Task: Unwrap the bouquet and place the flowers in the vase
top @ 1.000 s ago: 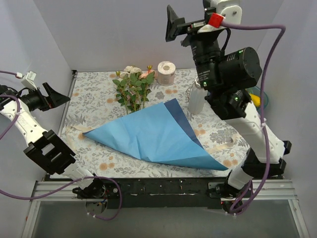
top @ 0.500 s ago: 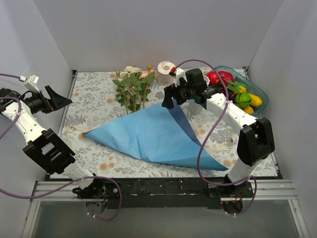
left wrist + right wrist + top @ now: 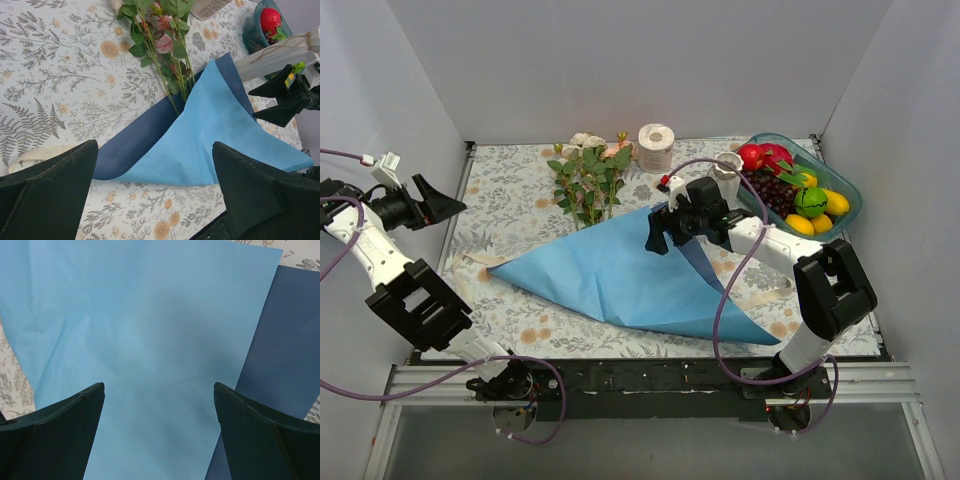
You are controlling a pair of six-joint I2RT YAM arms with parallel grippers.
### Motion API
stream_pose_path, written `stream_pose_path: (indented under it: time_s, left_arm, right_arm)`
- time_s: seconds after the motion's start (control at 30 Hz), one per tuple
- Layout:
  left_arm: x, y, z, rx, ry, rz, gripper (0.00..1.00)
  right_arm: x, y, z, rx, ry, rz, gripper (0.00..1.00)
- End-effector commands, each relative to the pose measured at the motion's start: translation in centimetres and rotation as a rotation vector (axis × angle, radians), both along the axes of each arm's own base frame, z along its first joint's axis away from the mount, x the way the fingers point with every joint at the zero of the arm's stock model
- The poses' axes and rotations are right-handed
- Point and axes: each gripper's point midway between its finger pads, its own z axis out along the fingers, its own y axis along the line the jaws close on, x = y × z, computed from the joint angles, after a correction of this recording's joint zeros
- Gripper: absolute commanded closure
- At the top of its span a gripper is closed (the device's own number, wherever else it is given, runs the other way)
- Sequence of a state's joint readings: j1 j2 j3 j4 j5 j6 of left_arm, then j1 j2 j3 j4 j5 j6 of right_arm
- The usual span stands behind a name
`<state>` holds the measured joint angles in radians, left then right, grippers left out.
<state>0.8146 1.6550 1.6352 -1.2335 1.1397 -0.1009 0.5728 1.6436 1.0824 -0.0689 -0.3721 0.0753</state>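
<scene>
Just smooth, flat blue paper sheet [image 3: 620, 275]

We see a floral-patterned table [image 3: 510, 190] carrying a blue paper sheet [image 3: 610, 275] at its middle — flowers [image 3: 588, 185] lie at the sheet's far edge, a toilet-paper roll [image 3: 656, 147] beyond that, a teal fruit basket [image 3: 788, 141] to the sheet's right.

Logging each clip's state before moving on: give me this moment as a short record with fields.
wrap: blue paper sheet still folded over, flower stems tucked in its fold
flowers: flowers lying down, blooms toward the far wall
vase: vase empty as far as shown, its top and much of its side visible
left pincer: left pincer open, empty, out at the left side
right pincer: right pincer open, empty, over the sheet
</scene>
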Motion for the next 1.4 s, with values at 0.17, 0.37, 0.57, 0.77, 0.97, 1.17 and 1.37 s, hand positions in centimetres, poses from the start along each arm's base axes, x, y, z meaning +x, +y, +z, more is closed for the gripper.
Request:
stream_pose_path:
  time_s: [0.17, 0.37, 0.57, 0.77, 0.97, 1.17, 1.37]
  left_arm:
    - [-0.6, -0.5, 0.4, 0.036, -0.022, -0.011, 0.02]
    - [-0.8, -1.0, 0.5, 0.021, -0.027, -0.022, 0.02]
    - [-0.9, -1.0, 0.1, 0.022, -0.022, -0.029, 0.02]
    - [-1.0, -1.3, 0.0, 0.037, -0.026, -0.038, 0.02]
    - [-1.3, -1.5, -0.5, 0.054, -0.024, -0.043, 0.02]
    - [-1.5, -1.9, -1.1, 0.058, -0.017, -0.05, 0.02]
    - [-1.8, -2.2, -1.3, 0.056, -0.012, -0.052, 0.02]
  right_arm:
    - [2.3, 0.3, -1.2, -0.023, -0.156, -0.116, 0.03]
    - [2.0, -0.6, -3.5, -0.069, -0.136, -0.138, 0.03]
    - [0.2, -0.8, -5.7, -0.068, -0.063, -0.109, 0.02]
    - [-0.9, -0.6, -6.3, -0.006, 0.015, -0.094, 0.02]
    - [-1.0, -1.4, -5.5, 0.0, 0.002, -0.124, 0.02]
    - [-1.2, -3.0, -5.8, -0.043, -0.01, -0.15, 0.02]
    - [-1.5, -4.1, -6.2, -0.062, -0.015, -0.181, 0.02]
